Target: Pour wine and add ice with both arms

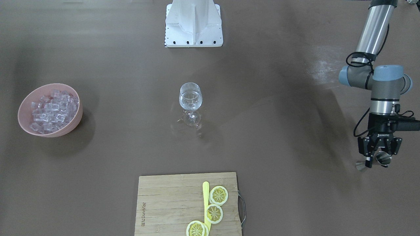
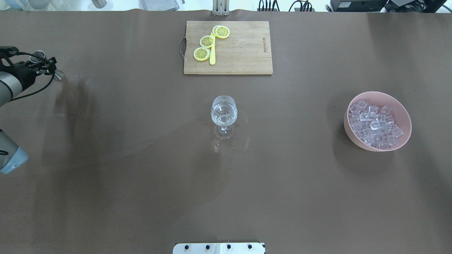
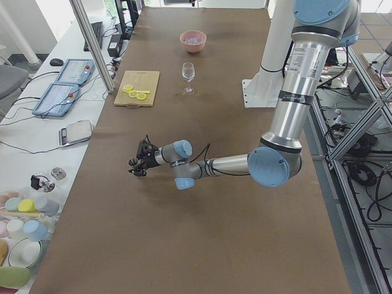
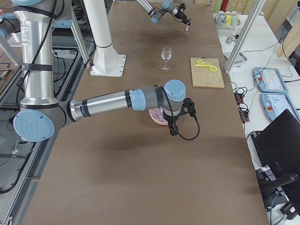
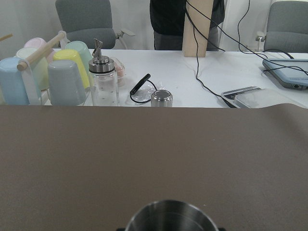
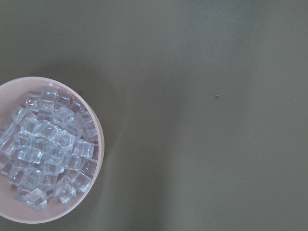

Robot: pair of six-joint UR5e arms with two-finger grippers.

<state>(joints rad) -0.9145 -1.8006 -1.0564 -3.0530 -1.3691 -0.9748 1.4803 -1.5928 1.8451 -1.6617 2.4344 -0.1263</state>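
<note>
A stemmed wine glass [image 1: 190,98] stands at the table's middle with a little clear wine in it; it also shows in the overhead view [image 2: 224,112]. A pink bowl [image 1: 24,114] holds many clear ice cubes [image 1: 54,108]; the bowl's rim [image 6: 98,144] and the ice [image 6: 48,149] show lower left in the right wrist view. My left gripper [image 1: 377,160] is closing on a steel jigger [image 1: 383,158] near the table's left end, far from the glass. The jigger's rim [image 5: 169,216] fills that wrist view's bottom. My right gripper [image 4: 173,131] hangs over the bowl's side; it is open.
A wooden cutting board [image 2: 243,53] with lemon slices [image 2: 201,53] and a yellow knife lies at the far edge. The white pedestal [image 1: 193,23] stands at the robot's side. Wet marks surround the glass foot [image 2: 223,135]. A spouted bottle [image 5: 103,82] and cups stand beyond the table's end.
</note>
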